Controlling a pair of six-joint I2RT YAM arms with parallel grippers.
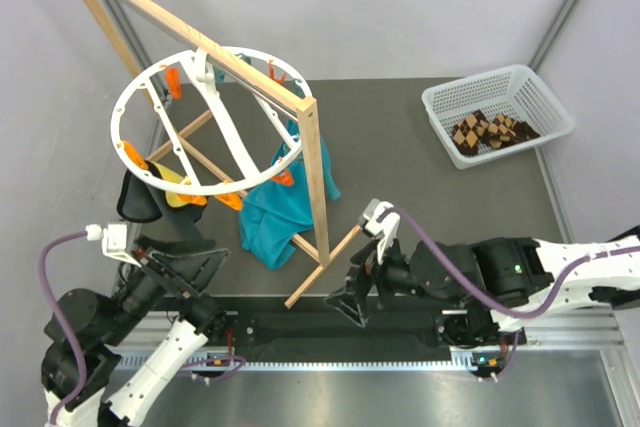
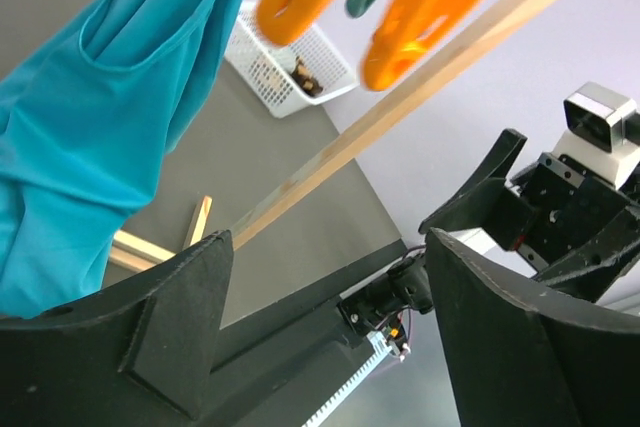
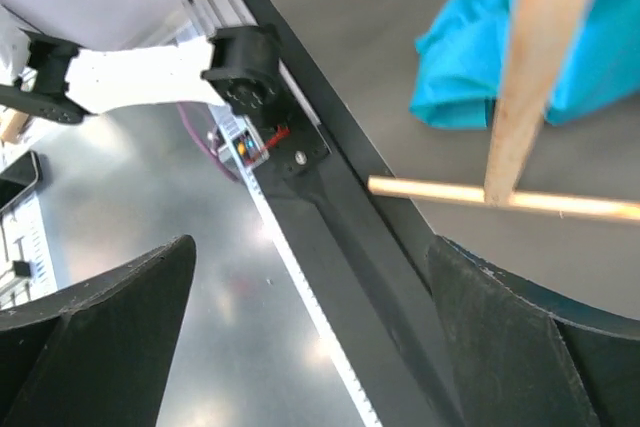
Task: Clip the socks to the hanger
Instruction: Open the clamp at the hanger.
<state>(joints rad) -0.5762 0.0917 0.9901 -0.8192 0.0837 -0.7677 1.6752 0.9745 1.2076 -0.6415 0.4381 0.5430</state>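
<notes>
The socks [image 1: 490,132], soft argyle fabric in brown and tan diamonds, lie bunched in the white mesh basket [image 1: 432,99] at the far right of the dark table [image 1: 400,177]. Their heap stretches along the basket's length, from lower left to upper right in the top view. Well apart, at the far left, the hanger [image 1: 228,127] hangs from the top rail of the wooden frame [image 1: 315,177]. It is a white plastic ring with crossbars, tilted so that its open face shows from above. Orange clips [image 1: 130,152] sit around its rim. A teal cloth [image 1: 265,217] and a yellow-and-black cloth [image 1: 150,192] hang below the ring.

Both arms are raised well above the table. The left gripper [image 2: 330,247] points toward the frame with its jaws spread wide and nothing between them. The right gripper [image 3: 312,247] angles down over the table's near edge, jaws likewise parted and empty.
</notes>
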